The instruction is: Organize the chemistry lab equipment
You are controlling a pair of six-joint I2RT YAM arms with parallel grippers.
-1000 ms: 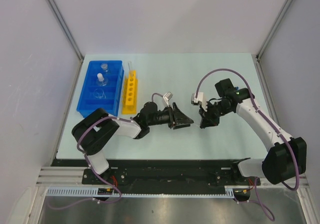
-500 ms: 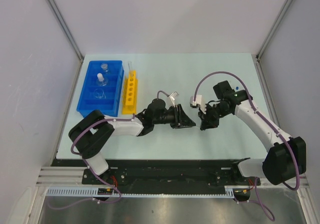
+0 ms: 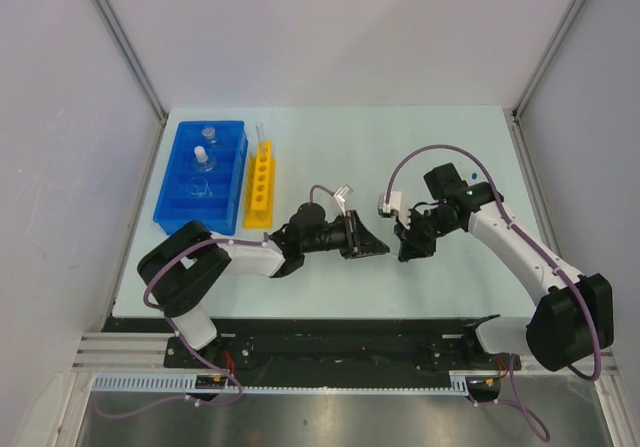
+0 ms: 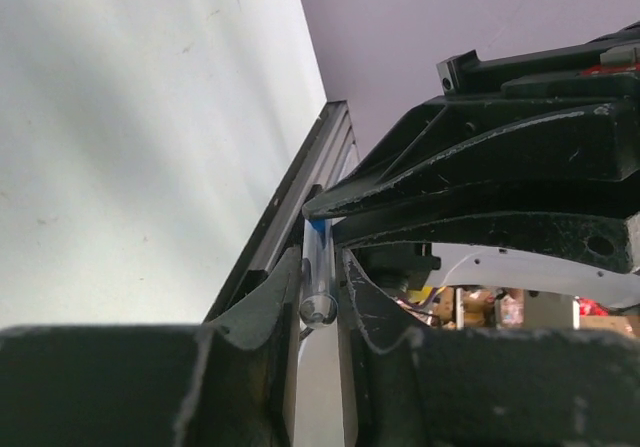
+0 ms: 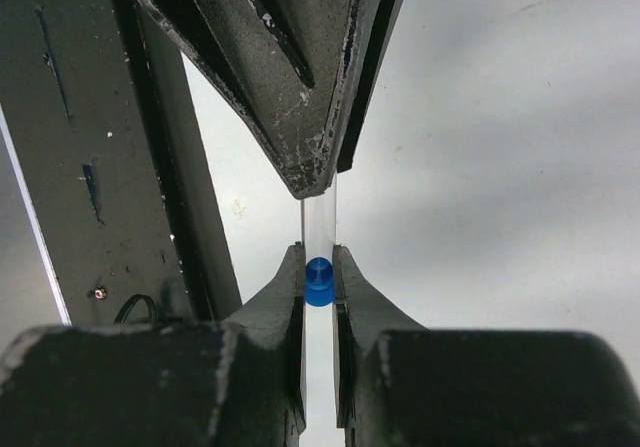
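Well, both arms meet in the middle of the table (image 3: 400, 157), fingertips almost nose to nose in the overhead view. The left gripper (image 4: 320, 270) is pinched tight on a thin clear tube (image 4: 317, 295): in its wrist view the rounded end of the tube sits right between the two dark fingers, low in the frame, and the glass runs up and away to a blue tip. That blue tip (image 5: 319, 280) shows best from the other wrist, and there it is, clamped squarely in the right gripper (image 5: 318, 267), jaws closed narrow around it. So the tube is held at both ends, clear of the table surface, bridging the small gap between the two grippers.

Over to the upper left of the overhead frame: the blue tray (image 3: 215, 123) lies along the table's left edge, with a small flask (image 3: 208, 133) in its top compartment, a white-capped piece (image 3: 201, 154) in the next and another clear flask (image 3: 200, 187) below that. Just beside the tray, on its right, stands the yellow rack (image 3: 261, 182), with one clear tube (image 3: 261, 133) poking up at its far end.
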